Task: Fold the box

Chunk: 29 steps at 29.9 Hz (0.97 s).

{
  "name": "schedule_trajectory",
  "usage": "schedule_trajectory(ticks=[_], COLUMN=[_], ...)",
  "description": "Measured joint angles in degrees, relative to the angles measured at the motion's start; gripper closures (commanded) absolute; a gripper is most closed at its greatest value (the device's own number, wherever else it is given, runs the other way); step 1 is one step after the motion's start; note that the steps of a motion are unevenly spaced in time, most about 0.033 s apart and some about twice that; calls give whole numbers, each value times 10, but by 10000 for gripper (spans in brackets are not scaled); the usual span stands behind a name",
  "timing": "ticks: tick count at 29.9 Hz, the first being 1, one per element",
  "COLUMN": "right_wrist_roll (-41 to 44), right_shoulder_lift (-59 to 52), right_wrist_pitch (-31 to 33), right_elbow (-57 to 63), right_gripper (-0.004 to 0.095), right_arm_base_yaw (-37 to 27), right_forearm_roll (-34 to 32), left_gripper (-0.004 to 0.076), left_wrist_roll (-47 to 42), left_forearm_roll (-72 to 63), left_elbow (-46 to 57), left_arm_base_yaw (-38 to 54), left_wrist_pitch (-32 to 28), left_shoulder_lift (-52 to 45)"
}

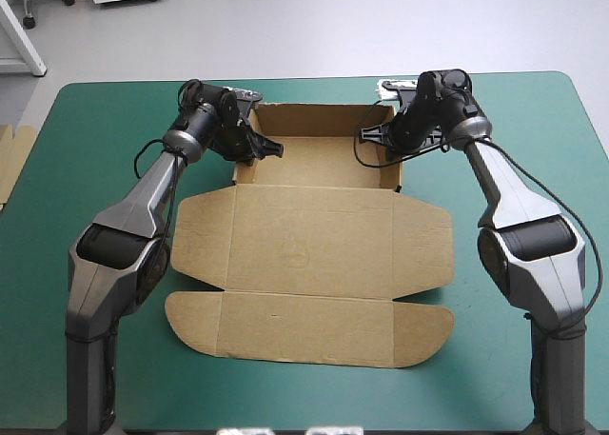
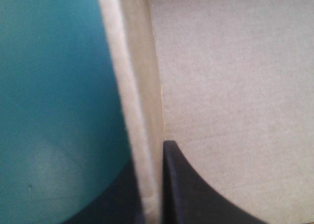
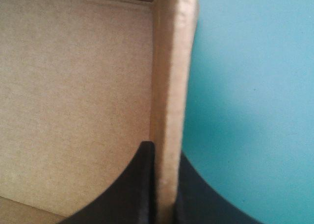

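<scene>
The brown box (image 1: 314, 254) lies mid-table as an open tray at the far side, its lid and flaps flat toward the near edge. My left gripper (image 1: 255, 148) is shut on the tray's left wall (image 2: 140, 106), one finger (image 2: 196, 194) inside the tray and the other outside over the cover. My right gripper (image 1: 392, 142) is shut on the right wall (image 3: 169, 101), with one finger (image 3: 132, 194) inside the tray and the other on the outer side. Both walls stand upright.
The teal-green cover (image 1: 95, 168) lies bare on both sides of the box. An edge of more brown board (image 1: 11, 159) shows at the table's left edge. The lid's rounded flaps (image 1: 423, 321) reach toward the near edge.
</scene>
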Motion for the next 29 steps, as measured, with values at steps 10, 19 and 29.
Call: schedule_trajectory(ticks=[10, 19, 29], right_wrist_roll=[-31, -38, -39], right_shoulder_lift=[-8, -49, -104], right_wrist_pitch=[11, 16, 20], right_elbow=[6, 7, 10], right_gripper=[501, 472, 499], right_arm_base_yaw=[-1, -2, -5], right_forearm_roll=[5, 2, -1], left_gripper=[532, 185, 220], left_wrist_roll=[26, 49, 57], left_forearm_roll=[-3, -4, -14], left_elbow=[-1, -15, -16], left_arm_base_yaw=[0, 0, 0], left_wrist_pitch=[3, 39, 48], left_shoulder_lift=[0, -12, -81])
